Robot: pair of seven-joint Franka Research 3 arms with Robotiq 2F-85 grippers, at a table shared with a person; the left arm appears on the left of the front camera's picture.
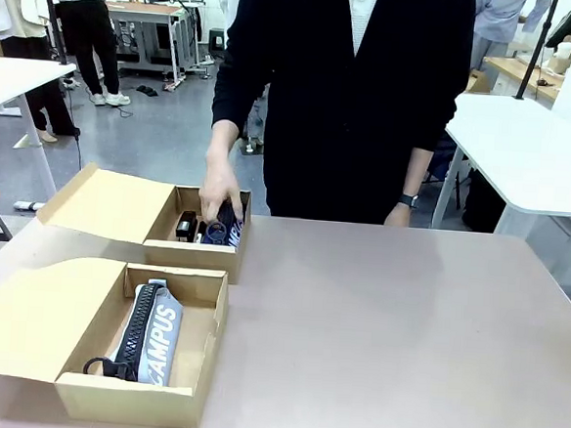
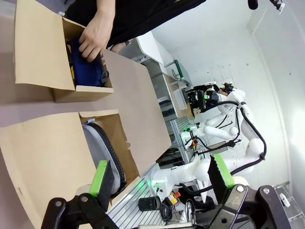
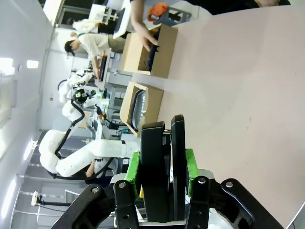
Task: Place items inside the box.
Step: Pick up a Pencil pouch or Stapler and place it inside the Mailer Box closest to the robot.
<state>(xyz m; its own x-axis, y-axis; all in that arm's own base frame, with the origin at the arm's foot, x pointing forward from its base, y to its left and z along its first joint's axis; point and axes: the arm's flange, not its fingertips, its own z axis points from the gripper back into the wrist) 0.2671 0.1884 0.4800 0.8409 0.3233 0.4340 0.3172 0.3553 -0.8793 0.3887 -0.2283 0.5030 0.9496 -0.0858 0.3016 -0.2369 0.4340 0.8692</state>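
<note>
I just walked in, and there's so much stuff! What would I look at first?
Your eye goes first to the person's hand reaching into the far box, on a navy pouch. Next comes the near box, where a grey pouch lettered CAMPUS lies. Close up in the right wrist view, the right tool grips a black stapler.

Bright, even indoor light; crisp front view.
Soft overhead light throws only a faint shadow on the surface [image 1: 405,320] beside the near cardboard box [image 1: 135,399]. In the wrist views the white wall [image 2: 271,76] washes out, a lamp [image 3: 32,63] glares, and the edges bend, with near parts slightly soft.
</note>
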